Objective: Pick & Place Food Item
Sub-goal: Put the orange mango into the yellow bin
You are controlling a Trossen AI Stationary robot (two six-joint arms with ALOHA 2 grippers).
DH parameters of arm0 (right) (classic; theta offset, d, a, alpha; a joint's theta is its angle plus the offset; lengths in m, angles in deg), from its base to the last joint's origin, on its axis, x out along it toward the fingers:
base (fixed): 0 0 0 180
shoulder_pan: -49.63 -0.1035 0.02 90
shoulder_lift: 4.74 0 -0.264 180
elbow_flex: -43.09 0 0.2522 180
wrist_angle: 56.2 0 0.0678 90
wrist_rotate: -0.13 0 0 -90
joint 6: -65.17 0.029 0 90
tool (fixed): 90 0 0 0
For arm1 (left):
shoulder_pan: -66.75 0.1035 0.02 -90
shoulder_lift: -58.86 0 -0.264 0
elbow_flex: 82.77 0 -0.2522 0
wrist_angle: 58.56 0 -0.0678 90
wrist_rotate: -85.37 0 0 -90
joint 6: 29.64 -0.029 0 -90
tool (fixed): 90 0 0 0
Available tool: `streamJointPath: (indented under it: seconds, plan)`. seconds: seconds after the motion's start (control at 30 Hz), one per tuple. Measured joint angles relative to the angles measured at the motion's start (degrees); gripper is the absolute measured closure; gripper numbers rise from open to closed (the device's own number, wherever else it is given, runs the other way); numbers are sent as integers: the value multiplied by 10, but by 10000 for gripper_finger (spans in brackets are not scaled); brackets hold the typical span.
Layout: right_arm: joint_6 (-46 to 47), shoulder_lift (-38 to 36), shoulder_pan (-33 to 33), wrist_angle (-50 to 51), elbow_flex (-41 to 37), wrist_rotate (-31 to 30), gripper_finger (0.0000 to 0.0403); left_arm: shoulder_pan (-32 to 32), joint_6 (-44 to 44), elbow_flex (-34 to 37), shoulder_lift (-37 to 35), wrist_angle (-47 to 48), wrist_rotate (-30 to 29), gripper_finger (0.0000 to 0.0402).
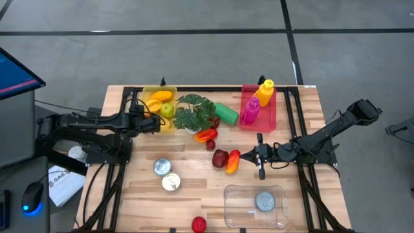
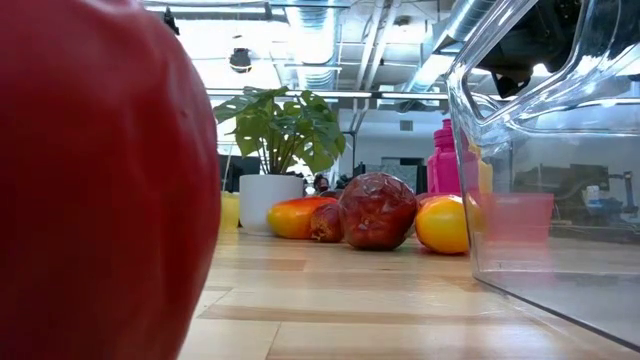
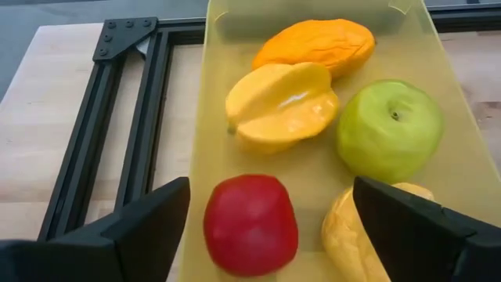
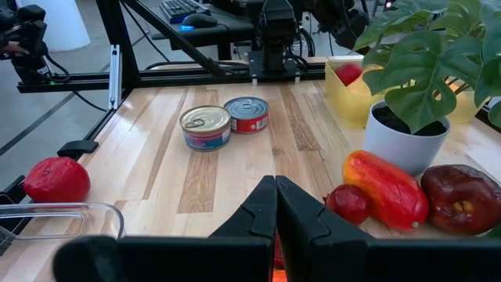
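Note:
A yellow tray [image 1: 155,91] at the table's far left holds an orange mango [image 3: 317,43], a yellow starfruit [image 3: 282,106], a green apple [image 3: 389,129], a yellow fruit [image 3: 352,235] and a red round fruit [image 3: 250,223]. The red fruit lies on the tray floor. My left gripper [image 3: 270,192] is open above the tray's near end [image 1: 152,123], one finger on either side of the red fruit and clear of it. My right gripper [image 1: 259,157] is shut mid-table, just right of a yellow-red pepper [image 1: 232,161]; whether it touches the pepper does not show.
A potted plant [image 1: 194,115], a green cylinder [image 1: 226,113] and a red tray with bottles [image 1: 272,120] stand at the back. A dark red fruit [image 1: 220,157], an orange-red pepper [image 1: 206,134], two cans [image 1: 166,175], a clear container [image 1: 233,210] and a red fruit [image 1: 198,224] lie nearer.

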Motion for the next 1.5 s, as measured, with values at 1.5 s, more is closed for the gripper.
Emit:
streamJointPath:
  seconds: [1.5]
  plan:
    - [0, 0, 0, 0, 0, 0, 403, -405, -95, 0, 0, -260, -5, 137]
